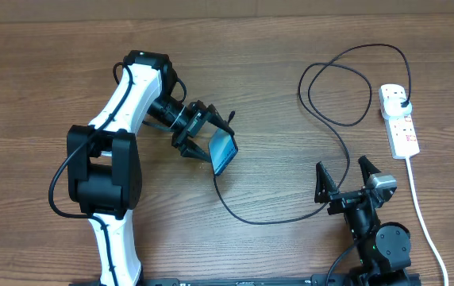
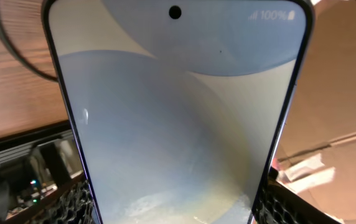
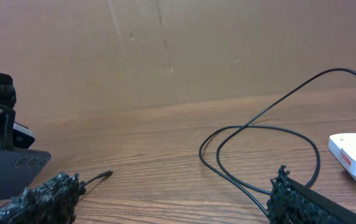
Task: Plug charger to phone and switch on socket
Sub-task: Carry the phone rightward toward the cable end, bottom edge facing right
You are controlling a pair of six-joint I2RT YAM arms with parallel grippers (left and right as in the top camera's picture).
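Starting at the left: got the left pincer (image 1: 209, 141) clamped on the slim rectangular phone with the blue-cyan screen (image 1: 225, 151), holding it tilted above the brown wooden bench (image 1: 36, 71). Fills nearly the whole left wrist view, with textured black fingers (image 2: 81, 205) pressing both long edges. Just below the phone, spotted the small connector tip (image 3: 107, 174) of the long thin black charger cable (image 1: 267, 223), lying loose on the bench, near the phone but apart from it in the right wrist view. Following that cable right: curves past the right pincer (image 1: 344, 169), loops up, ends in a black plug (image 1: 402, 102) seated in the white oblong socket strip (image 1: 397, 117). Found the right pincer spread wide, gripping nothing. Also a thick white cord (image 1: 427, 222) trailing down the far right. Can't tell the position of the red switches (image 1: 406, 127) from up here.
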